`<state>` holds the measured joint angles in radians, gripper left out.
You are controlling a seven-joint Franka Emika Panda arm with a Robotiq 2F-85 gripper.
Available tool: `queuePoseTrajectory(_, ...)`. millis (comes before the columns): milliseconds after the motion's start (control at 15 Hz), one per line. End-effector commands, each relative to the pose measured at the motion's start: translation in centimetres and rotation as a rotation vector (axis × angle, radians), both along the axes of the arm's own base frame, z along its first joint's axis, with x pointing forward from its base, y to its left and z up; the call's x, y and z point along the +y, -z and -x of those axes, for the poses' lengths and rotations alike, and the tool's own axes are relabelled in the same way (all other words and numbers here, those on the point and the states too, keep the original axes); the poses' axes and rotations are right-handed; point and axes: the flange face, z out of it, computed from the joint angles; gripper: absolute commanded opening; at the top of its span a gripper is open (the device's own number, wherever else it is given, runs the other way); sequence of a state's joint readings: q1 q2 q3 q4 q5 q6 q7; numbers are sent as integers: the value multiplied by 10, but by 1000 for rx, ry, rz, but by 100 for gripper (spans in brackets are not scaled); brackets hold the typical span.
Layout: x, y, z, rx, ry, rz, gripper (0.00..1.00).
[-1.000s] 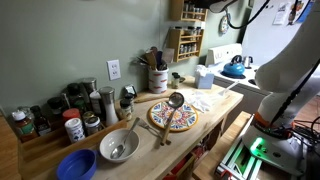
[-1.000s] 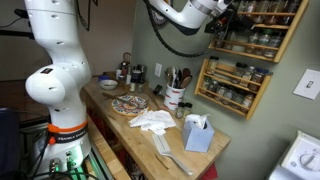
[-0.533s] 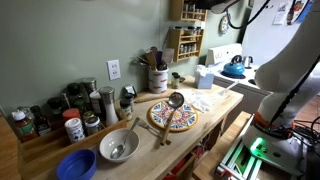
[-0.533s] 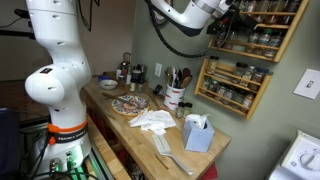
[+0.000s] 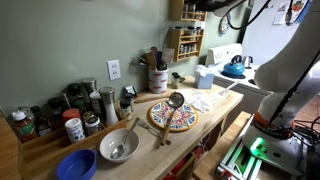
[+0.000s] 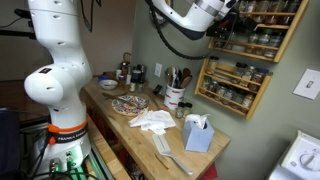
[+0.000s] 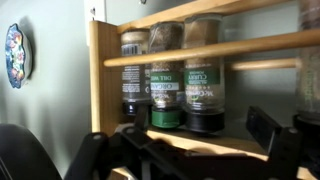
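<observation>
The hand hangs wide open and empty before the jars of a wooden spice rack, upper right on the green wall. Below, the cluttered table carries a plate.

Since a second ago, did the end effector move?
Yes, a little: the end effector edged closer to the spice rack.
</observation>
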<state>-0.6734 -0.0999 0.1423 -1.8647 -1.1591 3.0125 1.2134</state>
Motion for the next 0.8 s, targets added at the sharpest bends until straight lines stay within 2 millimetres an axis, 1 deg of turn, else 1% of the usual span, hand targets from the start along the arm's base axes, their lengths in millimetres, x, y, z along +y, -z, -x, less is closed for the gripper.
queuePoseTrajectory(0,4,10,-5,-14,-52,4,100)
queuePoseTrajectory(267,5,14,-7,-19,-66,20,100)
queuePoseTrajectory(533,2,20,-4,-18,-52,20,100)
queuePoseTrajectory(733,-1,19,-2,-32,-48,31,100)
